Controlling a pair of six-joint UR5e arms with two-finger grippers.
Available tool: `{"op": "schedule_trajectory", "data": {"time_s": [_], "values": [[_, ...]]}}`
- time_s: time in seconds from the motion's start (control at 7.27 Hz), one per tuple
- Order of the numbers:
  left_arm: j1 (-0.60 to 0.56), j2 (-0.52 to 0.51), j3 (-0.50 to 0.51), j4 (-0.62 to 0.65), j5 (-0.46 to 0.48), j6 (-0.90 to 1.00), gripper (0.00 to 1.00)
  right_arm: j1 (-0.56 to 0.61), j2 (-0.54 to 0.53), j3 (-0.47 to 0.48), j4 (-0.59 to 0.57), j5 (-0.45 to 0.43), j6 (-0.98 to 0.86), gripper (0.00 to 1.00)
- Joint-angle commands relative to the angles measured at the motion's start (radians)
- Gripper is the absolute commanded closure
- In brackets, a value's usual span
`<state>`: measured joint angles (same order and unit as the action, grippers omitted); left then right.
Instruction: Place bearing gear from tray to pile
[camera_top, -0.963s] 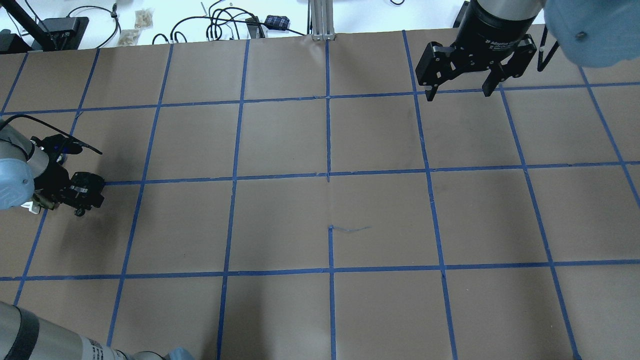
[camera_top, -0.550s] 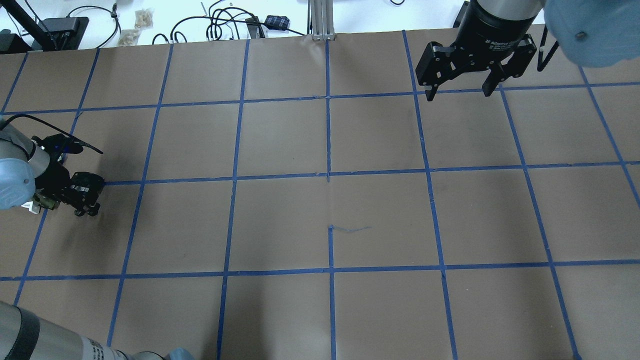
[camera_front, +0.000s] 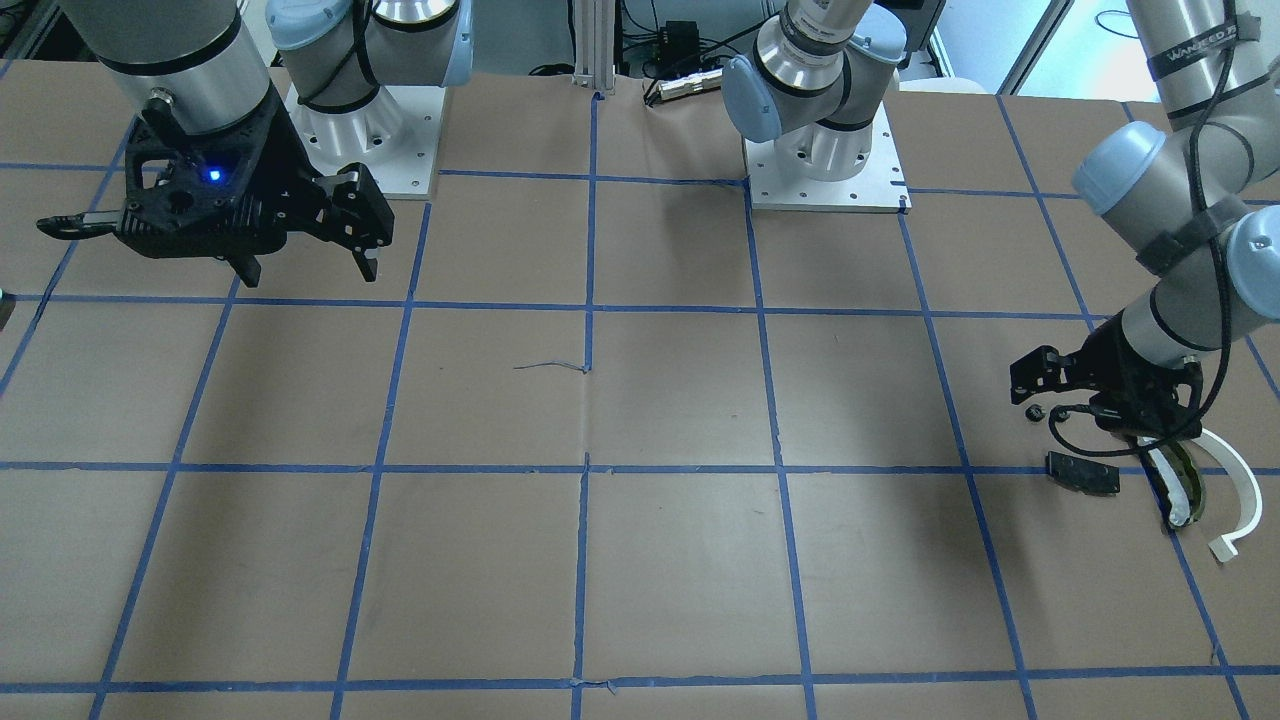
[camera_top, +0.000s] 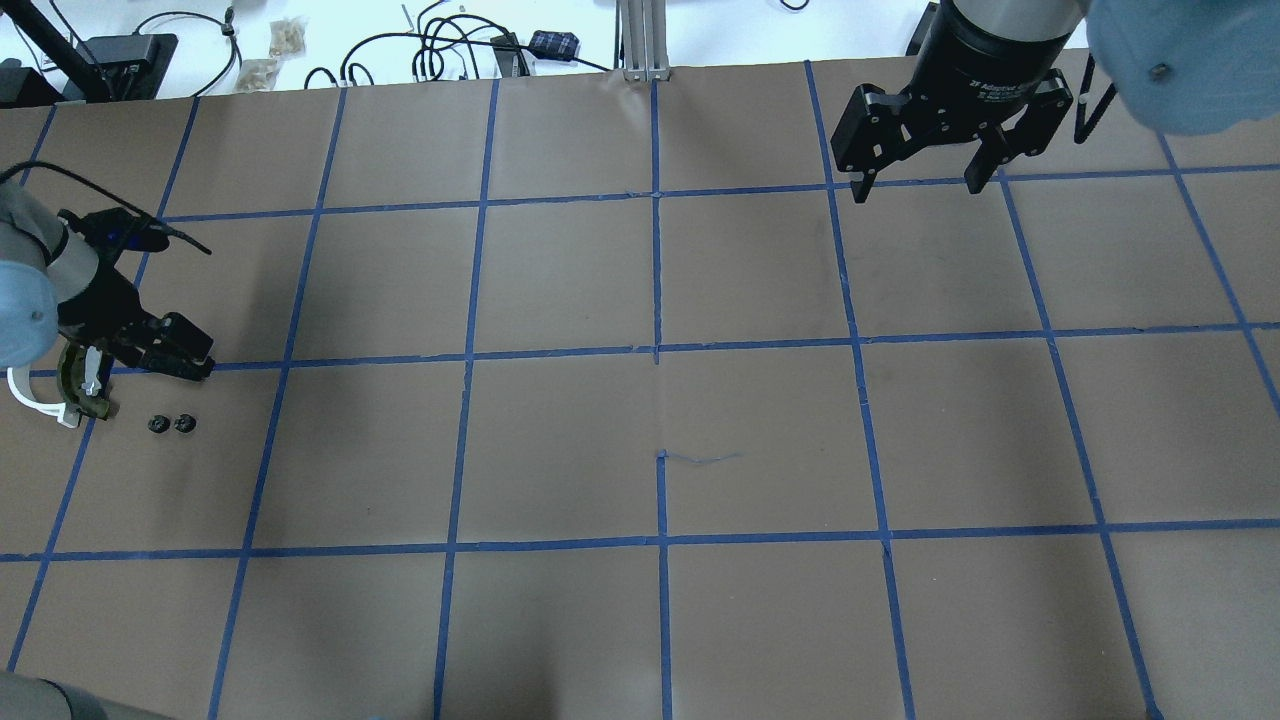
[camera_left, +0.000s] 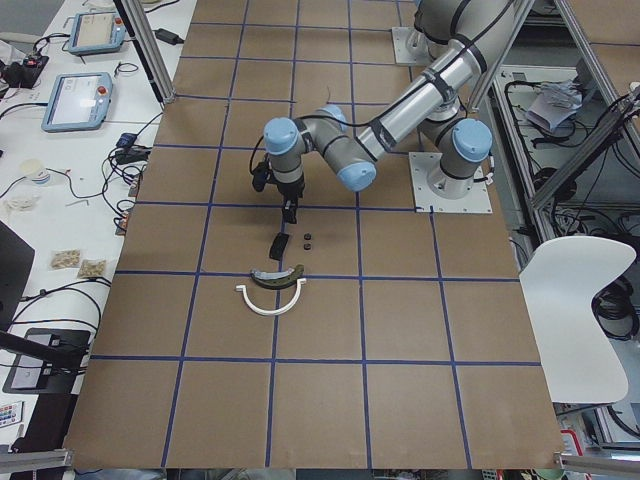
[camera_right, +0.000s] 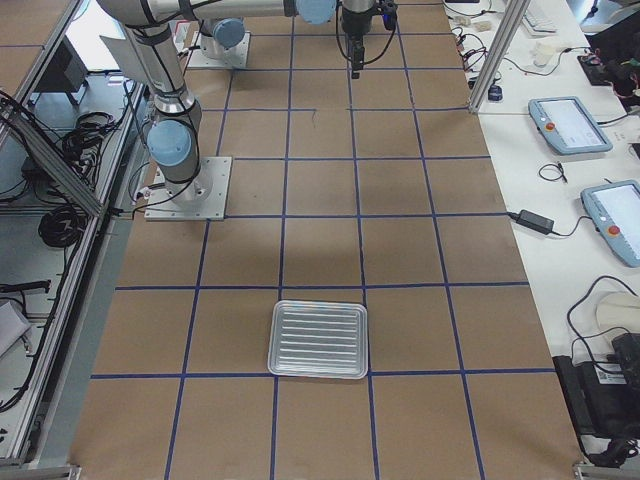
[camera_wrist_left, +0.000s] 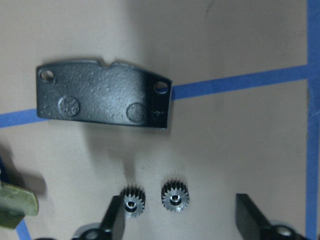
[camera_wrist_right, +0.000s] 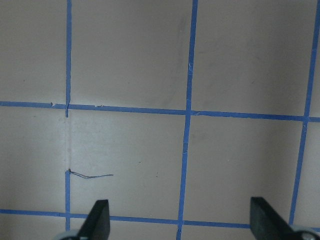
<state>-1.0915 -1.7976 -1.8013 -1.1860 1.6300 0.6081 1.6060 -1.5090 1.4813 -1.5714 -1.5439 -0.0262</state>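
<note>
left claw (camera_top: 185, 355): here we go, jaws spread wide, nothing in them, hanging above the pile (camera_left: 277, 244)
bearing gear (camera_wrist_left: 175, 195): down flat on the brown paper between the open fingers, touching neither; we reckon this is the one just delivered
second gear (camera_wrist_left: 132, 199): right beside it with a small gap between the two, close by one finger
black plate (camera_wrist_left: 102, 97): flat just beyond the gears and apart from them, one end lying over a blue tape line (camera_wrist_left: 240, 80)
olive-and-white curved piece (camera_front: 1185, 490): off to the side of the plate, with the white arc (camera_front: 1240, 480) curving just outside it
right claw (camera_top: 920, 183): far across the table, jaws wide, carrying nothing, hovering over the taped grid
tray (camera_right: 320, 340): farthest of all, at the table's other end, well apart from both arms
just changed: a second ago the left claw sat low over the gears; now it has lifted and pulled back, and both gears lie in the open
what it means: we'd call the release made and this gear home in the pile; the next call is a clean retreat without brushing the gears
</note>
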Motion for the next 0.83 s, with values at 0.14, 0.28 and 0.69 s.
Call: {"op": "schedule_trajectory", "data": {"time_s": [0.14, 0.28, 0.69], "values": [[-0.371, 0.122, 0.333, -0.429, -0.082, -0.540, 0.00, 0.000, 0.000, -0.001, -0.001, 0.002, 0.000, 0.00], [-0.445, 0.121, 0.345, -0.426, -0.079, -0.620, 0.00, 0.000, 0.000, 0.004, -0.001, 0.001, 0.000, 0.00], [-0.484, 0.139, 0.333, -0.429, -0.078, -0.616, 0.00, 0.000, 0.000, 0.007, -0.001, 0.001, 0.000, 0.00]]}}
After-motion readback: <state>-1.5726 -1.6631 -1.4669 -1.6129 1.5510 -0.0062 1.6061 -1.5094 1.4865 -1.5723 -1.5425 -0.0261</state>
